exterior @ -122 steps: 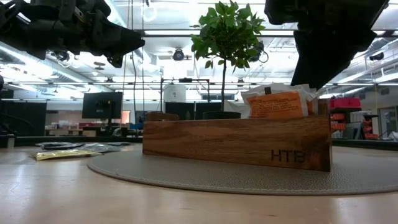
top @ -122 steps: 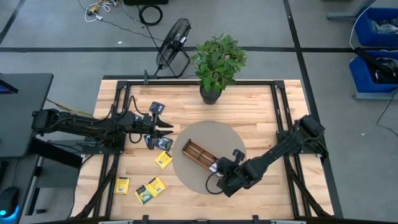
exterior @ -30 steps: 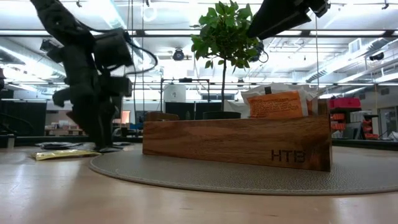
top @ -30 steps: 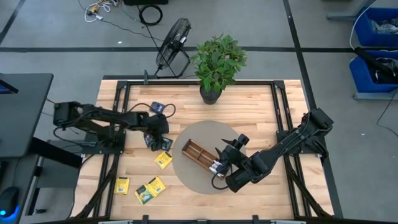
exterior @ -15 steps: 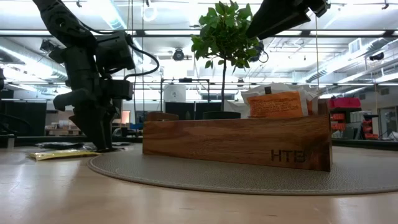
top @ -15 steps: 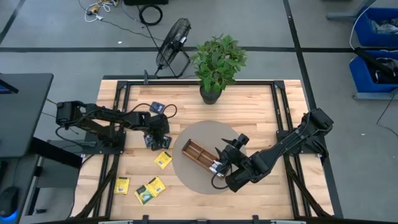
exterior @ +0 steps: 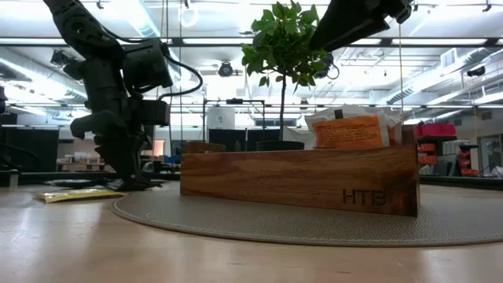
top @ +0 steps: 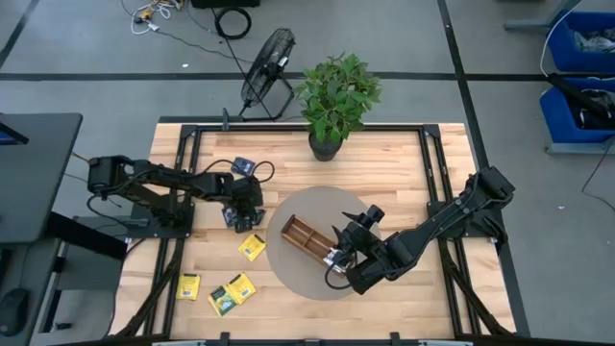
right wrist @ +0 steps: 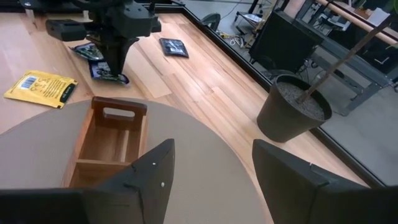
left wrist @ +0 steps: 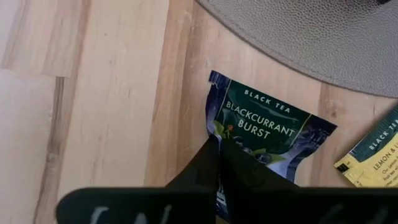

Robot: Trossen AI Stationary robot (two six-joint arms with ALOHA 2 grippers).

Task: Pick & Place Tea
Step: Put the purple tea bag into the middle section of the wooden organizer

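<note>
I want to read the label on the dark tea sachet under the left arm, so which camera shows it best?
The left wrist view: the navy sachet lies near the middle of it, "Blackcurrant Burst" legible, the left gripper shut on its edge. The high view shows only a dark speck, the right wrist view a small distant packet, and the low view hides it behind the arm.

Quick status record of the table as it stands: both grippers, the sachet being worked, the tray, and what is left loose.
left gripper: shut on dark navy blackcurrant tea sachet, down on the wooden table
right gripper: open, above the round grey mat
long brown wooden divided tray: on the mat; orange-and-white sachets stand at one end
loose yellow sachets: several on the table, off the mat
</note>
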